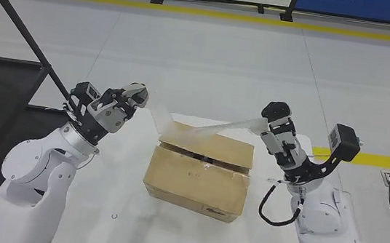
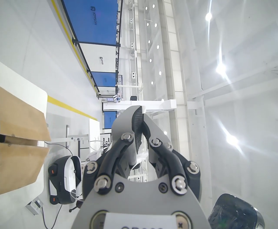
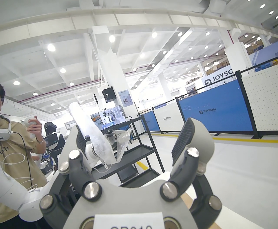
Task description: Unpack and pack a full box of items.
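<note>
Long translucent clear plastic strip: stretched above brown cardboard box, one end pinched in clamped left gripper, other end clinging to one finger of right gripper, jaws spread wide | count: one strip, one box | box: on white table between grippers, flaps almost closed, contents hidden

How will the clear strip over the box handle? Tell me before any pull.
Probably floppy and light: the strip bends and creases above the box. Likely sticky too: it clings to one finger of the open right gripper.
</note>
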`<act>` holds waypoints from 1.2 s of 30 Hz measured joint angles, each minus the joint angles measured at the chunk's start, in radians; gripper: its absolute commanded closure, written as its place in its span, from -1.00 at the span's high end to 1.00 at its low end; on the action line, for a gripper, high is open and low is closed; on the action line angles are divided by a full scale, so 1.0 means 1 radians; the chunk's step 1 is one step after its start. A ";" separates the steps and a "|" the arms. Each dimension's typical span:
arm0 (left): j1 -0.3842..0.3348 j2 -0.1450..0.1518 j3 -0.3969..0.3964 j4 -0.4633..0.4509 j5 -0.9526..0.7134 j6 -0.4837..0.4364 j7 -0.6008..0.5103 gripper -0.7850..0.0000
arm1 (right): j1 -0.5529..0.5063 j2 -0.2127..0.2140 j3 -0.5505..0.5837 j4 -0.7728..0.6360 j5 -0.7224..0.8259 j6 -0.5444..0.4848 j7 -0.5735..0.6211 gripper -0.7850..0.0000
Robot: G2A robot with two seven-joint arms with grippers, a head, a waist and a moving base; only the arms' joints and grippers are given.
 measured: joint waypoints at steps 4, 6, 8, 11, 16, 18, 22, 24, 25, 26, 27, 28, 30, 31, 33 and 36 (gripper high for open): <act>-0.031 0.003 -0.006 -0.012 0.030 -0.001 0.024 -1.00 | -0.026 0.010 0.036 0.035 0.036 -0.031 0.035 1.00; -0.046 0.004 -0.011 -0.010 0.041 -0.001 0.039 -1.00 | -0.043 0.014 0.055 0.047 0.050 -0.046 0.038 1.00; -0.063 0.004 -0.018 -0.001 0.041 -0.002 0.056 -1.00 | -0.065 0.019 0.076 0.060 0.062 -0.064 0.041 1.00; -0.081 0.005 -0.024 0.014 0.036 -0.001 0.079 -1.00 | -0.096 0.025 0.102 0.078 0.077 -0.079 0.051 1.00; -0.086 0.005 -0.028 0.023 0.014 -0.007 0.100 -1.00 | -0.132 0.032 0.132 0.104 0.109 -0.092 0.047 1.00; -0.085 0.004 -0.027 0.025 0.006 -0.007 0.101 -1.00 | -0.138 0.034 0.138 0.114 0.120 -0.097 0.048 1.00; -0.082 0.004 -0.010 0.027 0.012 -0.005 0.107 -1.00 | -0.138 0.036 0.137 0.134 0.147 -0.101 0.061 1.00; -0.085 0.004 0.000 0.029 0.018 -0.001 0.109 -1.00 | -0.131 0.037 0.127 0.142 0.167 -0.100 0.082 1.00; -0.089 0.004 0.006 0.030 0.023 0.003 0.110 -1.00 | -0.125 0.038 0.116 0.145 0.183 -0.097 0.102 1.00; -0.092 0.004 0.011 0.031 0.027 0.006 0.109 -1.00 | -0.121 0.038 0.107 0.146 0.195 -0.090 0.120 1.00; -0.095 0.004 0.016 0.031 0.032 0.009 0.109 -1.00 | -0.116 0.039 0.101 0.146 0.206 -0.076 0.137 1.00; -0.100 0.005 0.023 0.031 0.039 0.014 0.107 -1.00 | -0.112 0.039 0.098 0.146 0.213 -0.048 0.149 1.00; -0.105 0.006 0.035 0.028 0.055 0.026 0.100 -1.00 | -0.111 0.039 0.099 0.146 0.215 -0.035 0.151 1.00; -0.106 0.006 0.039 0.025 0.063 0.033 0.095 -1.00 | -0.111 0.039 0.099 0.145 0.214 -0.043 0.150 1.00; -0.106 0.007 0.040 0.025 0.065 0.035 0.094 -1.00 | -0.111 0.039 0.099 0.145 0.213 -0.049 0.149 1.00; -0.106 0.007 0.039 0.025 0.064 0.034 0.094 -1.00 | -0.111 0.039 0.099 0.145 0.213 -0.049 0.149 1.00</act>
